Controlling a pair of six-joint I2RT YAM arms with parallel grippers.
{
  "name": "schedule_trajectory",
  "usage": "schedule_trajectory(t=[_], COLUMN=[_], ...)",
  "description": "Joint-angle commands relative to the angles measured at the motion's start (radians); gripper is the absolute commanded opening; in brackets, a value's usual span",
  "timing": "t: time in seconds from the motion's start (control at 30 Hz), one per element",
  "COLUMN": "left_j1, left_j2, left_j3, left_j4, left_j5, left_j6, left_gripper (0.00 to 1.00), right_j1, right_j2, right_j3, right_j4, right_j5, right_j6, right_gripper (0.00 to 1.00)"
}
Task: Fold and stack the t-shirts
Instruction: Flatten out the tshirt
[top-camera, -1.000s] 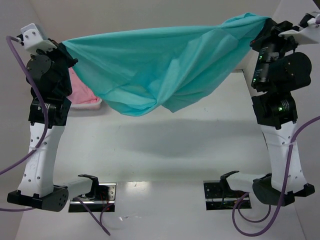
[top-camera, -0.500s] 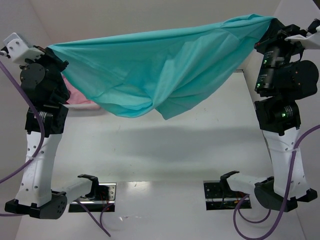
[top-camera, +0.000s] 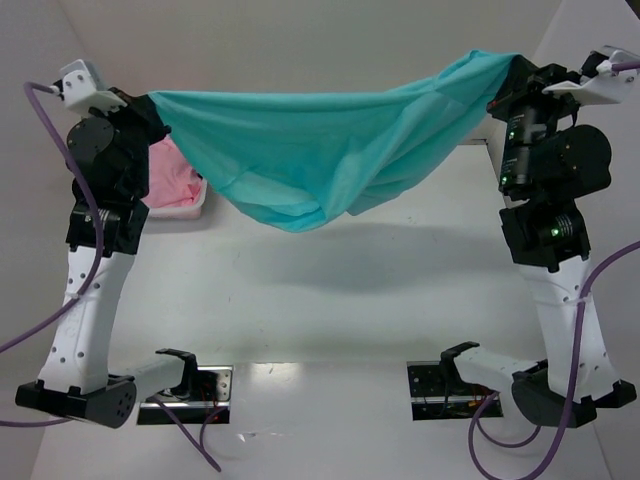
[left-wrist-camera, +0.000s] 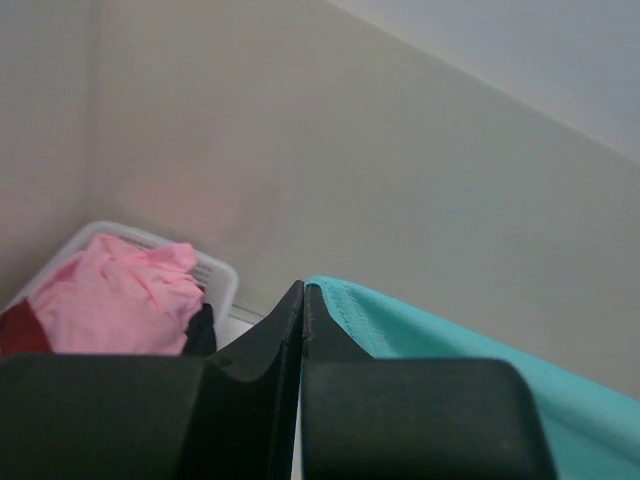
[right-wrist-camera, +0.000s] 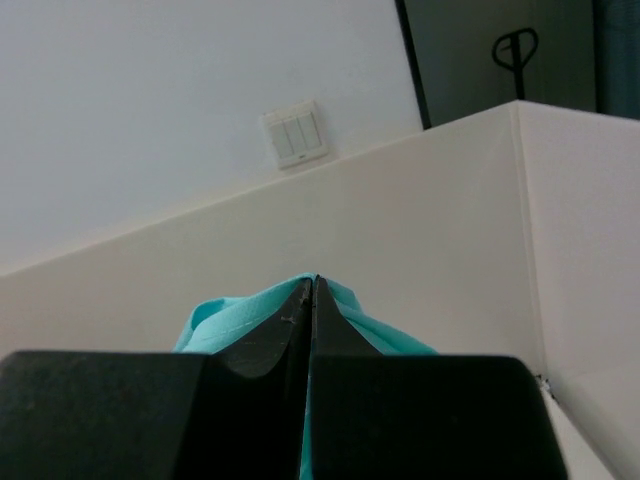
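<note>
Plain teal shirt (top-camera: 320, 150), pink shirt (top-camera: 172, 180), dk red shirt (left-wrist-camera: 18, 332), white lattice basket (left-wrist-camera: 222, 275), arms (top-camera: 85, 310) blk & white, purple cables (top-camera: 577, 340), white table (top-camera: 330, 300), green LEDs (top-camera: 547, 229), off-white wall (top-camera: 300, 40)

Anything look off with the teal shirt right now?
Nothing looks damaged. The teal t-shirt hangs in the air between the left gripper and the right gripper, both shut on it. It sags in the middle, bunched and creased, not spread flat.
</note>
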Motion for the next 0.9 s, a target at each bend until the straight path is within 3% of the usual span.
schedule_trajectory(t=[0.0,0.17,0.37,0.5,0.63,0.87], left_j1=[0.011,0.011,0.011,0.011,0.011,0.011], left_j2=[0.033,0.043,0.038,0.015,0.024,0.035], left_j3=[0.006,-0.037,-0.087,-0.167,-0.296,-0.518], left_j4=[-0.013,-0.053,-0.156,-0.208,-0.22,-0.242], left_j5=[0.202,0.462,0.675,0.661,0.67,0.635], left_j6=[-0.039,-0.018,-0.076,-0.139,-0.189,-0.268], left_gripper=[0.0,0.0,0.0,0.0,0.0,0.0], right_j1=[-0.006,-0.006,-0.006,-0.006,-0.006,-0.006], right_j2=[-0.072,-0.172,-0.218,-0.186,-0.147,-0.04], right_j3=[-0.036,-0.112,-0.036,-0.005,-0.173,-0.454], right_j4=[0.008,-0.074,-0.226,-0.309,-0.283,-0.141], right_j5=[-0.029,-0.101,-0.199,-0.179,-0.168,-0.279], right_j6=[0.063,0.074,0.115,0.125,0.175,0.276], right_gripper=[0.0,0.0,0.0,0.0,0.0,0.0])
